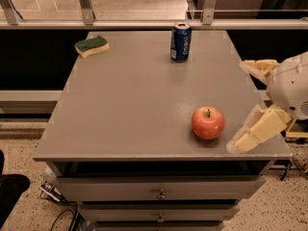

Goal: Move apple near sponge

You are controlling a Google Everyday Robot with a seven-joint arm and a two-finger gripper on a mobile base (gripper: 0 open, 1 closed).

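The red-pink apple (pixel 208 122) stands upright on the grey cabinet top (pixel 139 90), near its front right corner. The sponge (pixel 91 46), green on top and pale yellow below, lies at the far left corner, well away from the apple. My gripper (pixel 246 102) hangs at the right edge of the top, just right of the apple and not touching it. It is open and empty: one cream finger (pixel 257 67) points left higher up, the other finger (pixel 257 133) reaches down beside the apple.
A blue soda can (pixel 180 42) stands upright at the far edge, right of centre. Drawers (pixel 159 194) sit below the front edge. A metal railing (pixel 144 23) runs behind the cabinet. Cables (pixel 53 196) lie on the floor at the lower left.
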